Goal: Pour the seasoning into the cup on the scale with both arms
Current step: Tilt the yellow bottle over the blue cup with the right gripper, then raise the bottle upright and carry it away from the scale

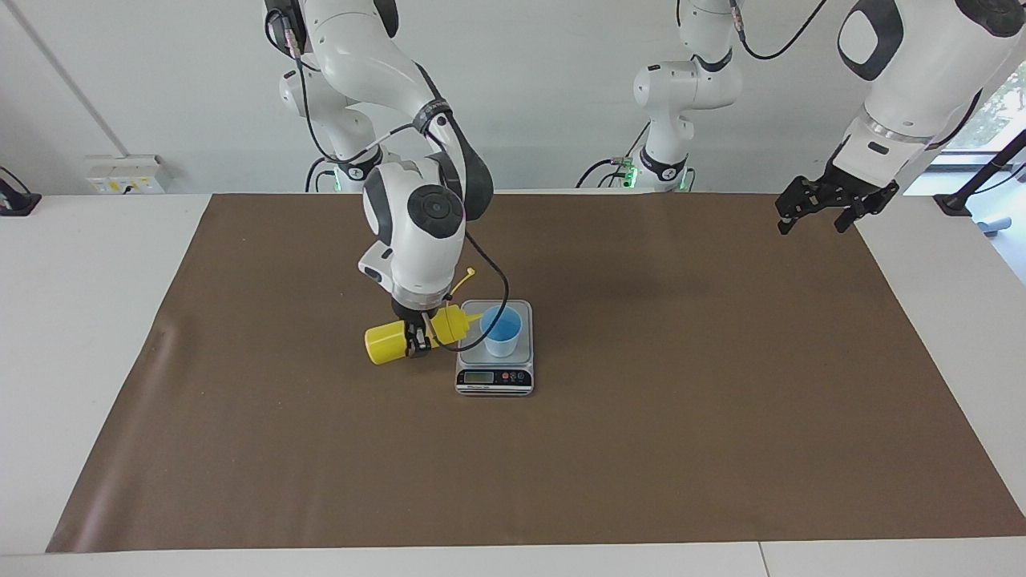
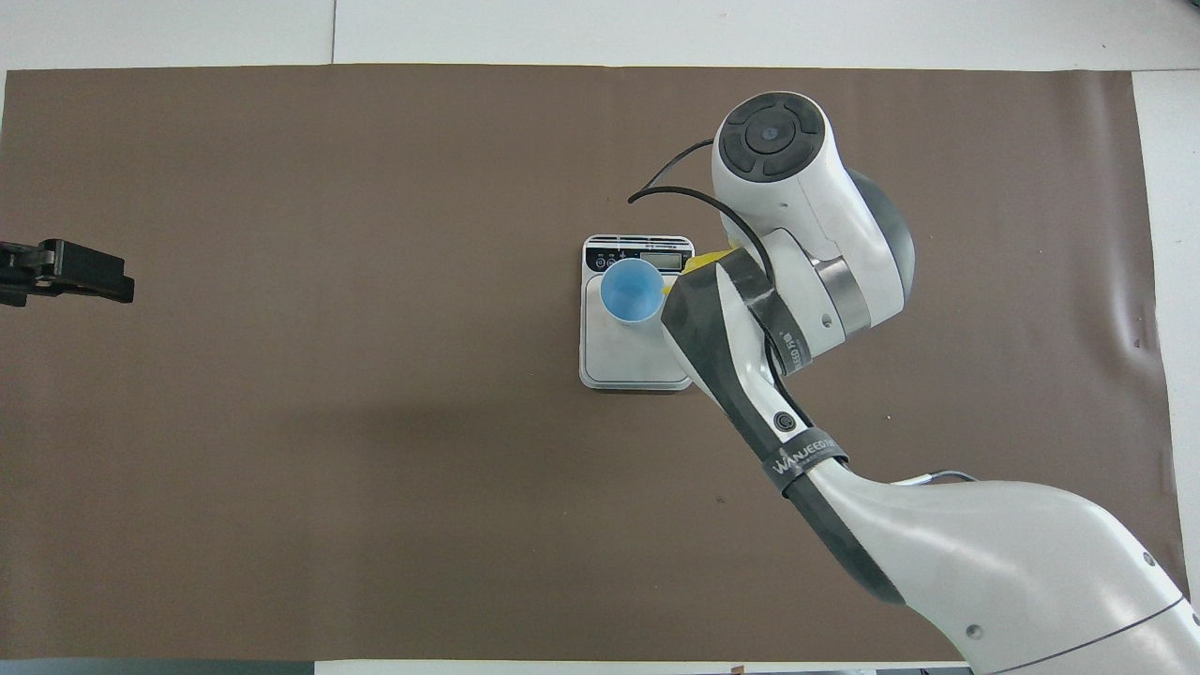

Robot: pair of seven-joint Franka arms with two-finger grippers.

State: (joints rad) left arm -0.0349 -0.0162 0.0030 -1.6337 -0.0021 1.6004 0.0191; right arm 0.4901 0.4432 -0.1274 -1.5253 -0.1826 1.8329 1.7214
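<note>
The right gripper [image 1: 417, 343] pinches a yellow plastic squeeze bottle with a cone nozzle [image 1: 417, 335] around its middle and holds it on its side in the air beside a small rectangular silver kitchen scale with a grey steel platform [image 1: 494, 366], toward the right arm's end of the table. The bottle's nozzle points at the rim of a small light blue tapered cup [image 1: 501, 330], which stands upright on the scale's platform, and the thin tethered cap strap [image 1: 462, 280] sticks up from the bottle's neck. In the overhead view the right arm covers nearly all of the bottle, so only a sliver of yellow shows beside the cup [image 2: 631, 291] and the scale [image 2: 637, 352]. The left gripper [image 1: 826, 208] waits with its fingers spread over the edge of the brown mat [image 1: 641, 449], well apart from the scale. The pour looks under way or about to start, though no stream can be made out. The main risk is the nozzle tip: it sits just at the cup's rim, not clearly over the bright blue inside, so seasoning could land on the platform. A light cup like this could also tip or slide if the nozzle nudges it, and a hard squeeze could make the bottle spurt past it.
</note>
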